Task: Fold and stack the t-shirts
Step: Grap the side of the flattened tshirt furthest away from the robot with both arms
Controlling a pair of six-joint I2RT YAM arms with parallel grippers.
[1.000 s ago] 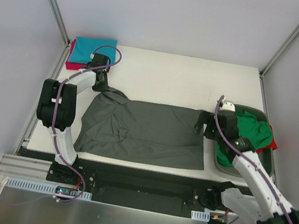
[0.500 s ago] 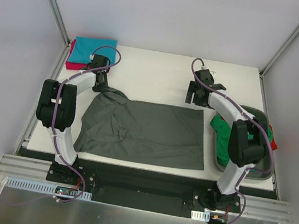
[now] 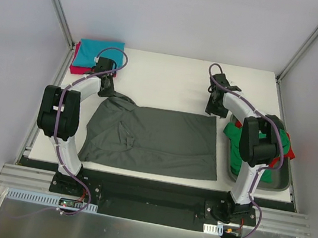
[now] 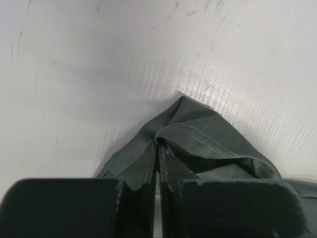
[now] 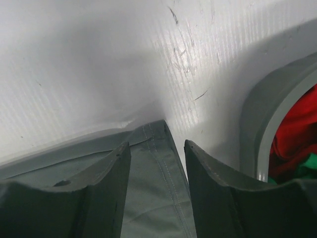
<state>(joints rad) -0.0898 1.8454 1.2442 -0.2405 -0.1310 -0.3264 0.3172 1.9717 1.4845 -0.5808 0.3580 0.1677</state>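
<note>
R jaws reached grey tee (image 3: 156, 139); tub (image 5: 257, 114): green tee (image 3: 235, 151), red tee (image 5: 297, 134).

The dark grey t-shirt (image 3: 156, 139) is lying spread on the table (image 3: 165, 78), with the left end effector (image 3: 107, 90) sitting at its bunched far-left corner and the right end effector (image 3: 213, 110) at its far-right corner.

We see a plain dark grey t-shirt (image 3: 153, 139) with pale stitching on a white bench (image 3: 165, 75) that is flecked with fine dark scratches. We also see a plain teal t-shirt (image 3: 100, 51) and a crimson-pink t-shirt (image 3: 75, 70). The tub (image 3: 257, 184) is dull grey, with a green t-shirt (image 3: 235, 160) and a red t-shirt (image 5: 297, 129). The left arm (image 3: 83, 87) and the right arm (image 3: 239, 102) are white with black joints, and we note a purple cable (image 3: 124, 60).
</note>
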